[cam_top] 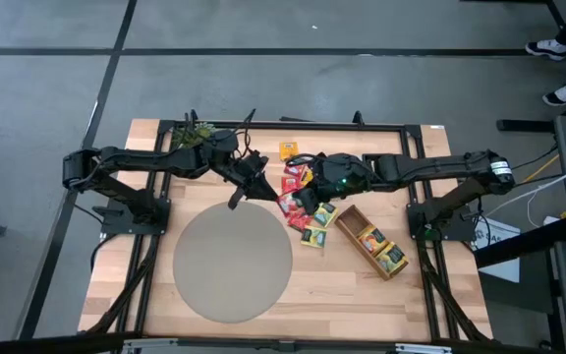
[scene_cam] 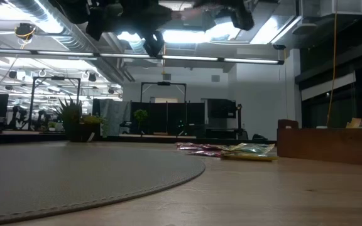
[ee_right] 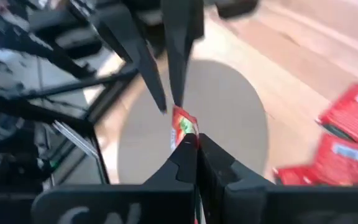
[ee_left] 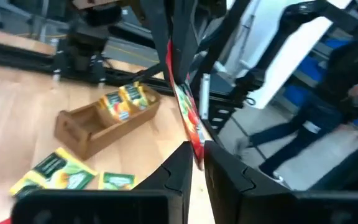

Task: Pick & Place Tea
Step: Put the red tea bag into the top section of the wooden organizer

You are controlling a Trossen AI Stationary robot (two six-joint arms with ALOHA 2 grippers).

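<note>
Red sachet [ee_left: 191, 121], one of the tea packets, hangs in the air between the two grippers, above the counter [cam_top: 362, 295] near the far edge of the round grey mat [cam_top: 232, 261]. The right gripper [ee_right: 196, 146] is closed tight on one end of it; in the right wrist view the two dark fingers meet with the red paper pinched between them. The left gripper [ee_left: 197, 165] sits at the sachet's other end, with the paper running down into its narrow gap. Whether it presses on the paper or stands just off it I cannot tell. In the low view both grippers are at the top of the picture, well clear of the counter.

Loose sachets [cam_top: 293, 206] lie on the counter beside the mat, below the right arm. They are red ones nearest the mat, green-and-yellow ones [cam_top: 317, 224] just beside the tray, and one orange [cam_top: 290, 150] towards the far edge. The wooden tray [cam_top: 347, 218] lies at a slant to the right of the mat, with a few yellow and green sachets [cam_top: 383, 253] in its compartments. A small plant [cam_top: 193, 133] stands at the far left corner, under the left arm.
</note>
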